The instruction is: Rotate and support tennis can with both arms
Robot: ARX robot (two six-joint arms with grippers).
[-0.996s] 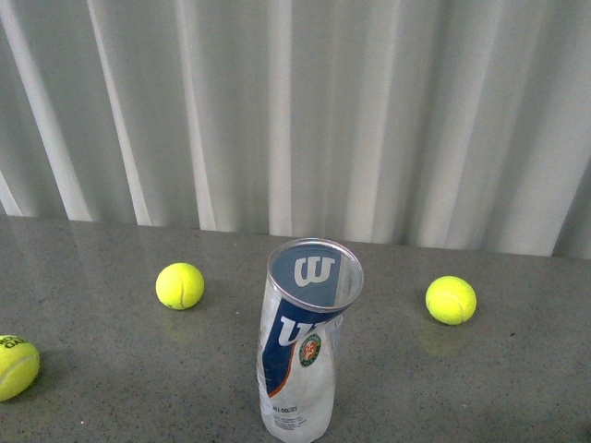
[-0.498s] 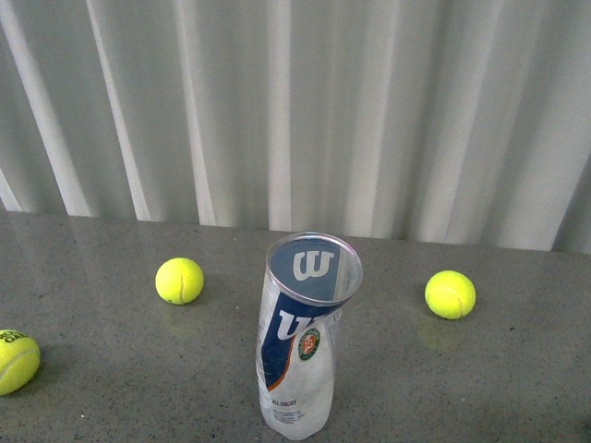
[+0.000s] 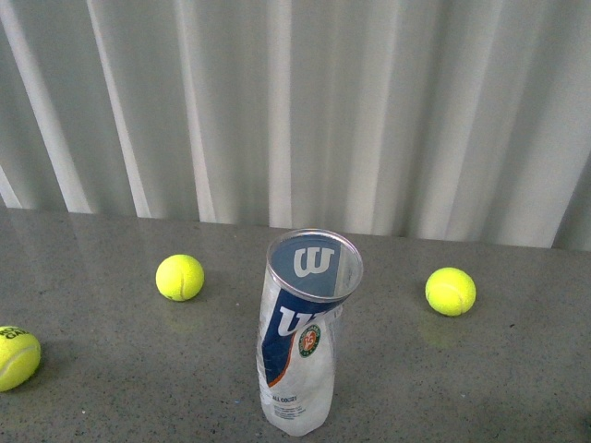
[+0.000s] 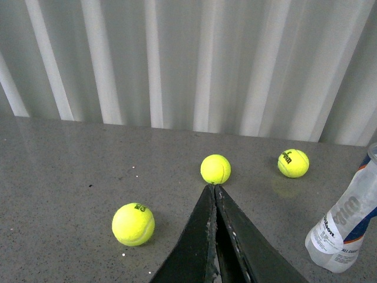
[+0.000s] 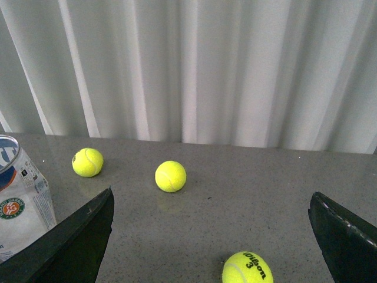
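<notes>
1. The tennis can [image 3: 303,332] is stood upright near the front middle of the grey table [image 3: 499,378], lidded end up and leaning slightly, so it looks staged between the arms for a two-sided hold.
2. Nothing is touching it yet. The left gripper [image 4: 215,190] is seen pressed together, pointed past the can. The right gripper [image 5: 212,221] is spread wide, the can just beside one jaw.
3. Tennis balls are scattered around the can: one left [image 3: 180,277], one right [image 3: 451,292], one far left [image 3: 18,357].
4. Compared with a second ago, everything is shifted slightly in the front view; the can's pose looks unchanged.
</notes>
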